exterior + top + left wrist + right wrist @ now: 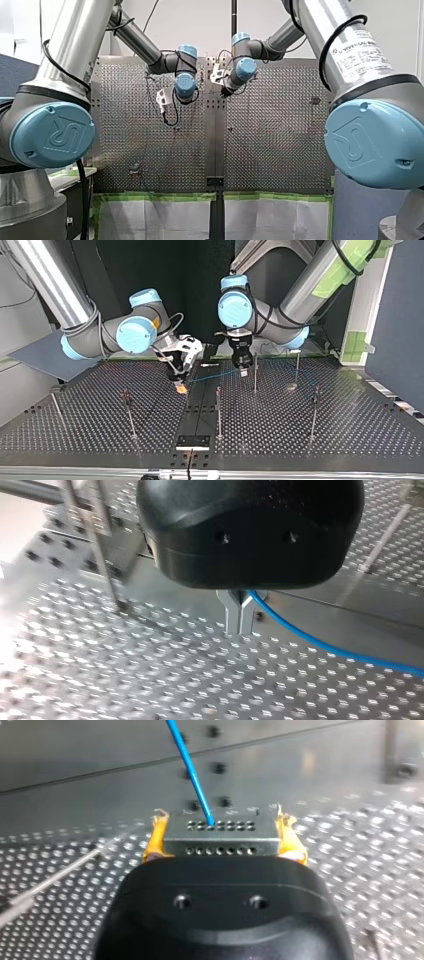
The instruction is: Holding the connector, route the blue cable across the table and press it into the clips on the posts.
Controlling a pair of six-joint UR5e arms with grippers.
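Observation:
In the right wrist view, my right gripper is shut on a metal connector with rows of small holes, its yellow pads on both sides. The blue cable leaves the connector's top and runs ahead over the table. In the left wrist view, my left gripper has its metal fingers shut on the blue cable, which trails off to one side just above the plate. In the top view, my right gripper hangs left of centre and my left gripper right of it. The cable is strung between them.
Several thin upright posts stand on the perforated table: one right beside my left gripper, others nearer the top view's front, and one at its right. A black block sits at the front centre seam.

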